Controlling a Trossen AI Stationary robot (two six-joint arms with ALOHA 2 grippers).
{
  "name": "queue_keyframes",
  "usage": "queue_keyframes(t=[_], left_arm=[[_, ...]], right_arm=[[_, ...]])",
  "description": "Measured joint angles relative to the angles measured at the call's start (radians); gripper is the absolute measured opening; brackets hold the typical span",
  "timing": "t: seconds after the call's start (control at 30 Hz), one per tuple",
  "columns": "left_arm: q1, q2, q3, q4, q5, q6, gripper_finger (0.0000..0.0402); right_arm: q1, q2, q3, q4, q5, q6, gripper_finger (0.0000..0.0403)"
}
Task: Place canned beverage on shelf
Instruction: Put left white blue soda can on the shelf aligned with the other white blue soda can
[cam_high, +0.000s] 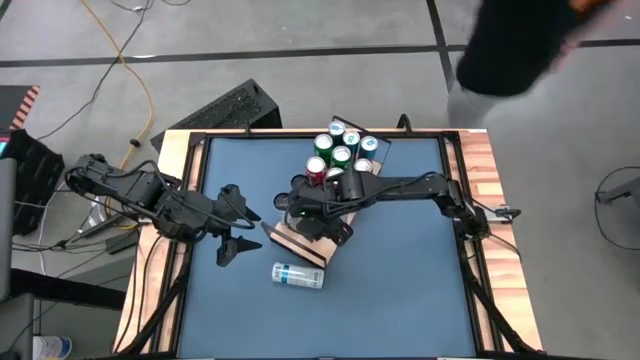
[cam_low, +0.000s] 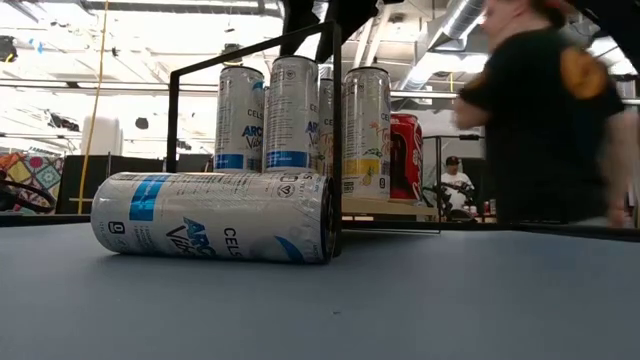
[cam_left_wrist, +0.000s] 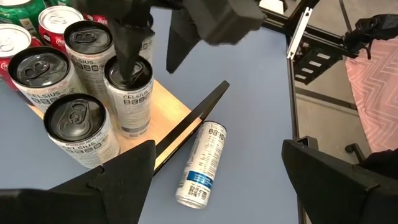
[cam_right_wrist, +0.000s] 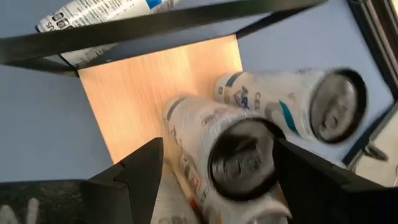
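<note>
A blue tabletop (cam_high: 400, 290) is filling the centre of the overhead frame. On it, just above centre, the light-wood shelf (cam_high: 295, 243) is carrying a cluster of upright cans (cam_high: 343, 152). The right gripper (cam_high: 318, 208) is reaching in from the right over the shelf, its fingers spread either side of a white can (cam_right_wrist: 239, 158), seemingly not squeezing it. At left centre, the left gripper (cam_high: 236, 240) is hovering with fingers apart, holding nothing. Below the shelf, another white can (cam_high: 298, 274) is lying on its side.
</note>
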Motion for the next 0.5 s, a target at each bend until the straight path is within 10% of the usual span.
queue_keyframes(t=[0.3,0.5], left_arm=[[0.000,0.000,0.000,0.002,-0.051,0.002,0.0334],[0.000,0.000,0.000,0.001,-0.097,0.002,0.0334]], right_arm=[[0.022,-0.124,-0.002,-0.008,-0.006,0.227,0.0277],[-0.011,-0.129,-0.003,-0.016,-0.030,0.279,0.0158]])
